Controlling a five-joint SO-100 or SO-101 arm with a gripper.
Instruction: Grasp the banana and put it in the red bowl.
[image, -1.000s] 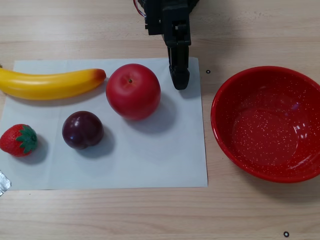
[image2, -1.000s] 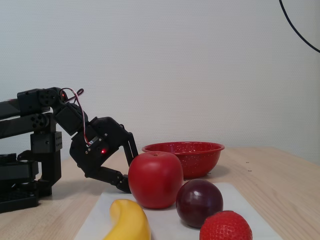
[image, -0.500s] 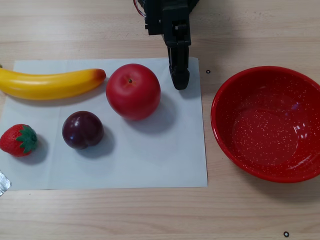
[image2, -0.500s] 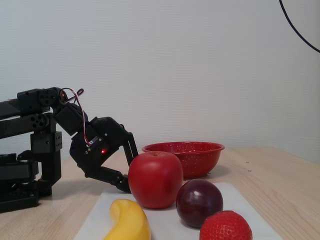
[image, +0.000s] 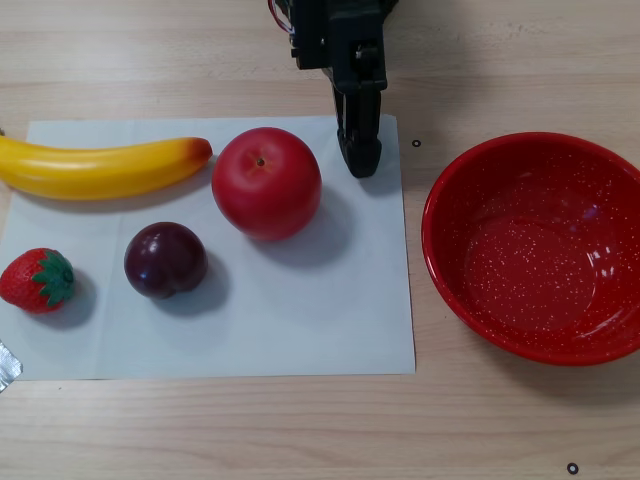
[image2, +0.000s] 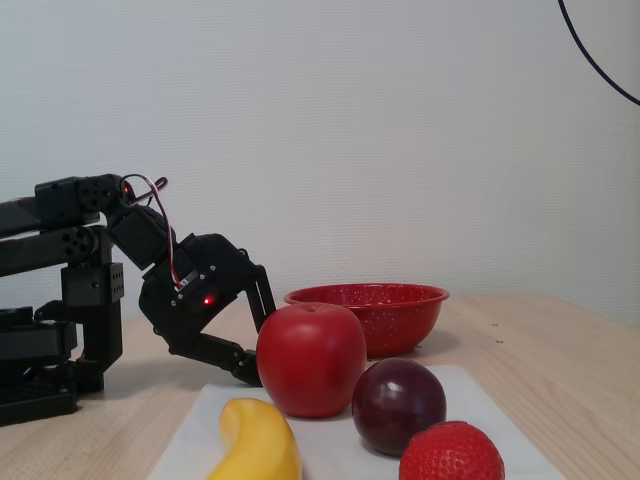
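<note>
The yellow banana (image: 100, 168) lies flat at the far left of a white sheet in the other view, with its orange-red tip pointing right; its end shows in the fixed view (image2: 255, 445). The red bowl (image: 450, 250) stands empty on the wood at the right, and shows behind the fruit in the fixed view (image2: 370, 315). My gripper (image: 362, 165) hangs low at the sheet's top edge, right of the apple and well away from the banana. It looks shut and holds nothing. In the fixed view its fingers (image2: 262, 300) converge behind the apple, which hides the tips.
A red apple (image: 266, 183) sits between the gripper and the banana. A dark plum (image: 165, 260) and a strawberry (image: 35, 280) lie lower left on the white sheet (image: 300, 320). The arm's base stands at the left of the fixed view (image2: 60, 330).
</note>
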